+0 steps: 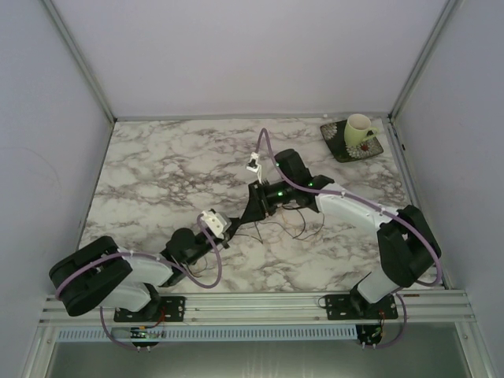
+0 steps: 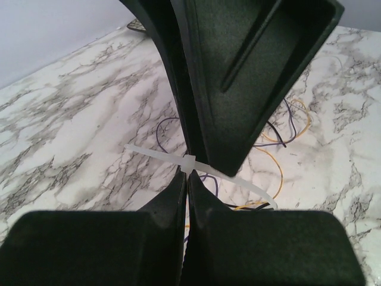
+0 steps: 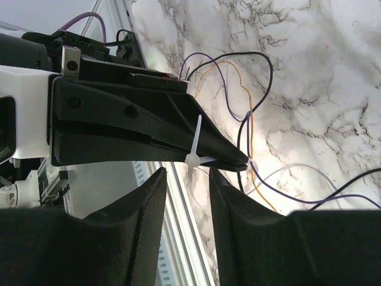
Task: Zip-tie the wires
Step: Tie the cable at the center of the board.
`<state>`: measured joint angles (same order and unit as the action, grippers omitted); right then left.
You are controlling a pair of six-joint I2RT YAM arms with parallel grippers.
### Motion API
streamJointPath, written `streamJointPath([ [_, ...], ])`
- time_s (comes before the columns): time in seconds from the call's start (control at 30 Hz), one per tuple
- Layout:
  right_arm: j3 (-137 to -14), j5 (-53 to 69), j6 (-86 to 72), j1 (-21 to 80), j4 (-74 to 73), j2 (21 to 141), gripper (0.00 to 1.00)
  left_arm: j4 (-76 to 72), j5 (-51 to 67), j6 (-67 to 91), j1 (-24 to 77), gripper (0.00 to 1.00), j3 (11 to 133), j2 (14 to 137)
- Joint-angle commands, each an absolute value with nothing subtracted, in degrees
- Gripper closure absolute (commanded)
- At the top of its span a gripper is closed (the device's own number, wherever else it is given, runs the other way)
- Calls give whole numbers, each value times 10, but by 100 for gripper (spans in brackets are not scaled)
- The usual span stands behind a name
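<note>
thin purple, yellow and black wires (image 3: pixel 250 128) loose on white marble table (image 1: pixel 157 173)
left gripper (image 3: pixel 241 162) pinching a white plastic zip tie (image 3: pixel 193 158); right gripper (image 3: pixel 187 176) spread just beside it

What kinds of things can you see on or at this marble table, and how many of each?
Robot arms: 2
Zip tie: 1
Bundle of thin wires: 1
Cup: 1
Dark tray: 1
Total: 6

No words, labels, brands, numbers or signs can be read in any of the three views.
</note>
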<state>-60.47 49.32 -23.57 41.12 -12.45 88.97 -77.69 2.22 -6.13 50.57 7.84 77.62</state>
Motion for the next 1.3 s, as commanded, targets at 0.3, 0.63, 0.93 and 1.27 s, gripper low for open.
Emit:
streamJointPath([
  [0.3, -590, 500, -255, 431, -76, 901, 90, -773, 11, -56, 505, 100, 103, 751],
  [0.63, -593, 507, -254, 419, -70, 902, 100, -712, 0, -43, 504, 64, 91, 711],
  [0.93, -584, 547, -248, 402, -46, 911, 100, -506, -33, -7, 503, 36, 85, 552],
  [1.27, -578, 564, -235, 388, -35, 909, 100, -293, -90, 165, 457, 26, 124, 351],
])
